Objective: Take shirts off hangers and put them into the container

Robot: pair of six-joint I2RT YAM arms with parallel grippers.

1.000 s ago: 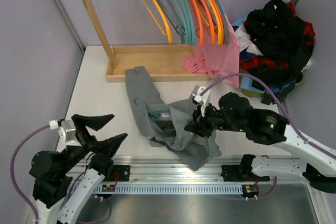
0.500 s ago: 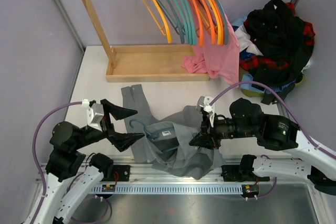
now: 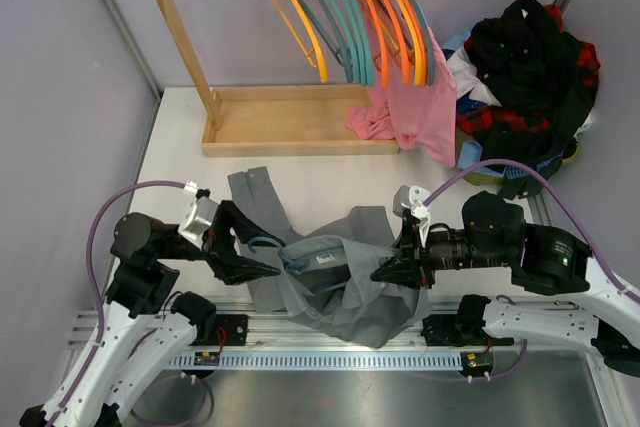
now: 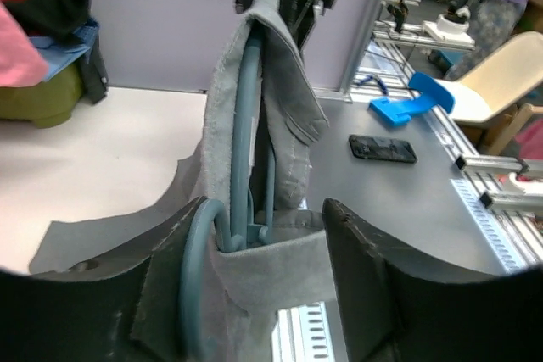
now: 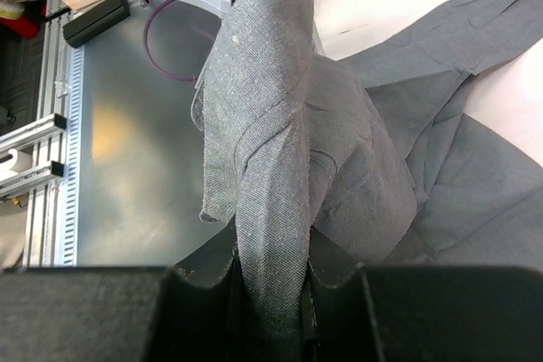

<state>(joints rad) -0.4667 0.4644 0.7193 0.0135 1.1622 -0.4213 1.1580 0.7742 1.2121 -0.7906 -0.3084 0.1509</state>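
One grey shirt [image 3: 350,307] on teal hanger [image 4: 244,116] at table's [image 3: 180,167] near edge; right gripper [image 5: 271,252] clamped on shirt fold, left gripper [image 4: 265,214] with jaws apart around hanger hook

Back of the table [image 3: 180,177], left of centre: the rack [image 3: 180,37], its tray on the tabletop. The hangers [image 3: 350,17] are bunched at the right end of the rail. One garment [image 3: 410,107] hangs from them, down past the tray's right end.

Back right corner, right of that garment: the bin [image 3: 480,172], with a pile of clothes [image 3: 530,67] heaped in and over it.

Front centre, between the two arms: a shirt [image 3: 330,277], reaching over the near edge. A hanger [image 3: 268,241] sits inside it, hook toward the left.

The left gripper [image 3: 255,245] is at the hook, one finger on either side; contact unclear. The right gripper [image 3: 395,262] is at the shirt's right side, a fold between its fingers.
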